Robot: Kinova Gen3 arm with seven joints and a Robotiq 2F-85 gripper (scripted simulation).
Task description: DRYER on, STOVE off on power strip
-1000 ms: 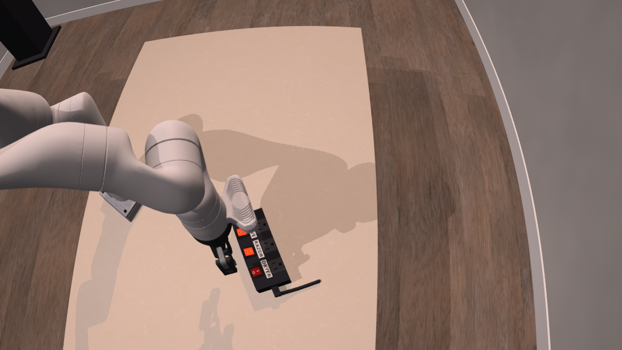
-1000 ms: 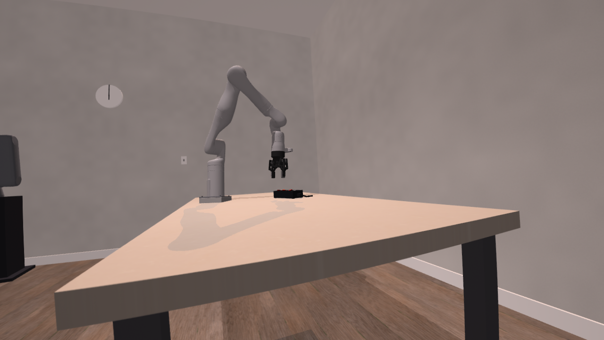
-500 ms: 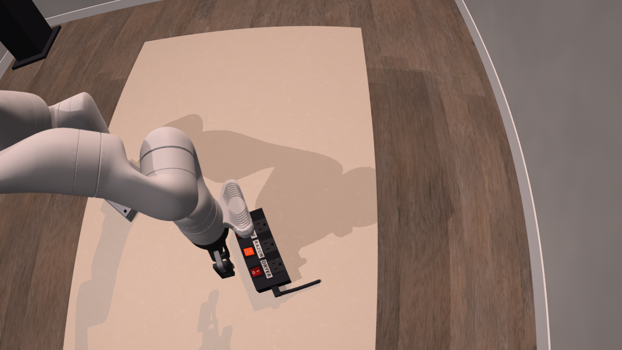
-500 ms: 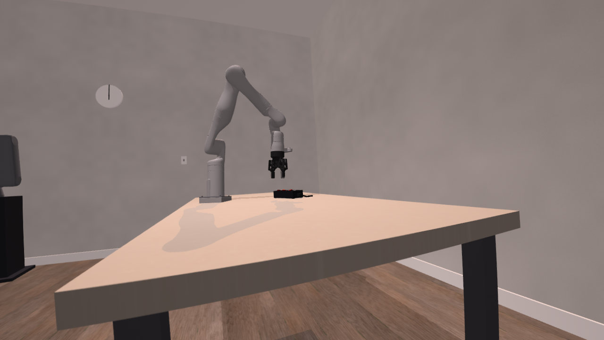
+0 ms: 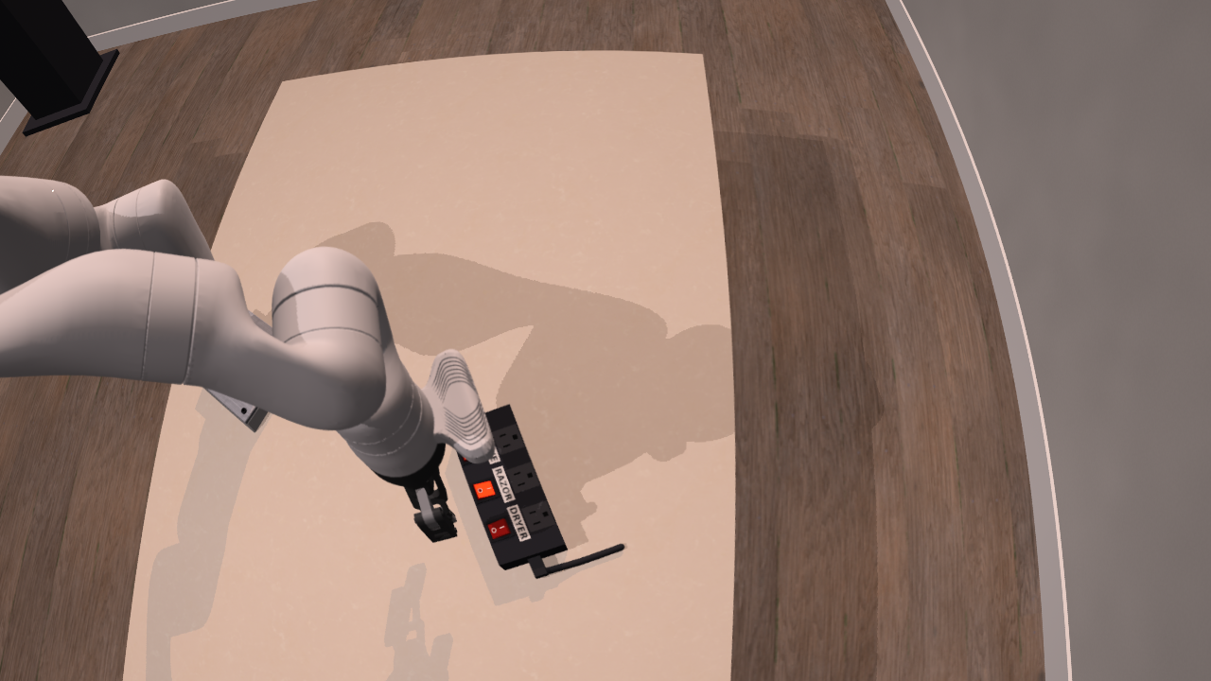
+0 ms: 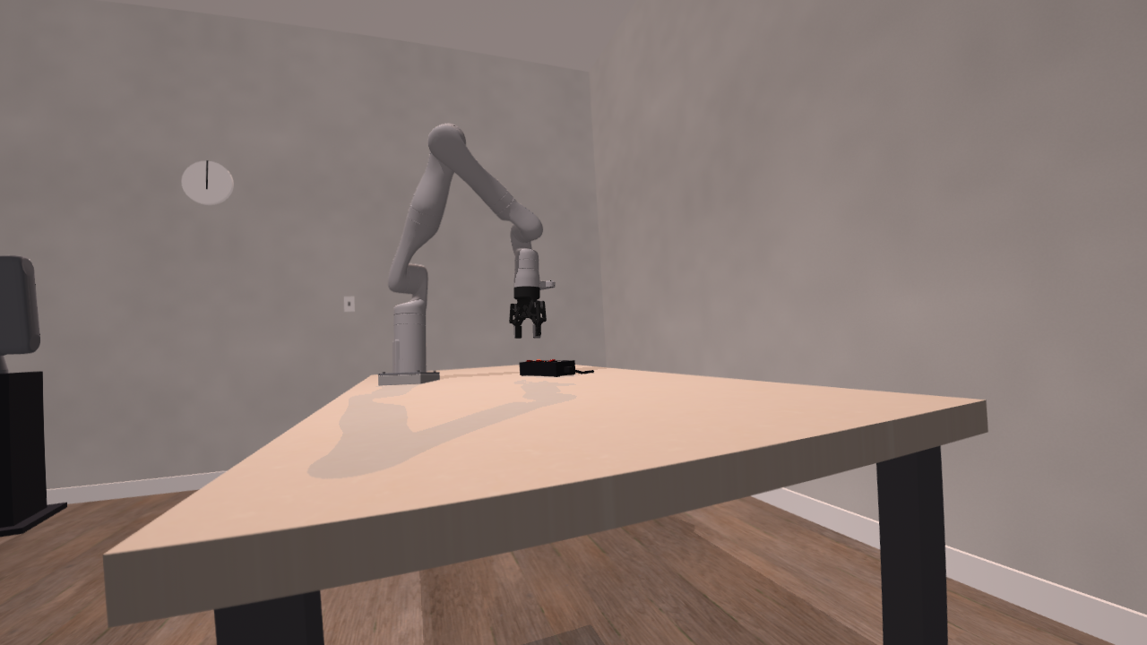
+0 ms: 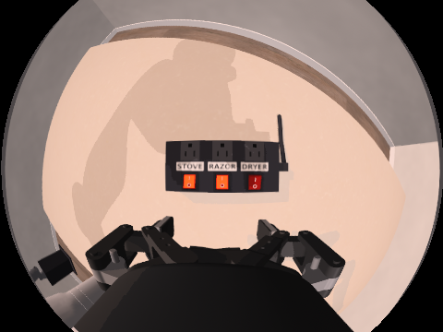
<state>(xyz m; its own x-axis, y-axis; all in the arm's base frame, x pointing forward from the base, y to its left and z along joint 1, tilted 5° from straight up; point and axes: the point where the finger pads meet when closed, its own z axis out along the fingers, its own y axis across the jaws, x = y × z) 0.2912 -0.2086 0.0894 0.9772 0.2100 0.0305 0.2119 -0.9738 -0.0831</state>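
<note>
hidden: top view, the wrist covers the STOVE switch (image 7: pixel 190 181) and most of its label
arm: bent over, tool (image 6: pixel 527 322) pointing down, hanging above the power strip (image 7: pixel 224 166), spread wide, nothing in it
strip: flat on the table (image 6: pixel 721 417), far side
labels: STOVE, RAZOR, DRYER, left to right on wrist cam

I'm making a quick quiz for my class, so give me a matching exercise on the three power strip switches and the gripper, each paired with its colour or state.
Column one:
1. STOVE switch
2. DRYER switch
3. gripper
4. power strip

Column two:
A. dark red, unlit
B. open, above the table, holding nothing
C. bright orange, lit
D. flat on the table, labels up

Pairs: 1-C, 2-A, 3-B, 4-D
</note>
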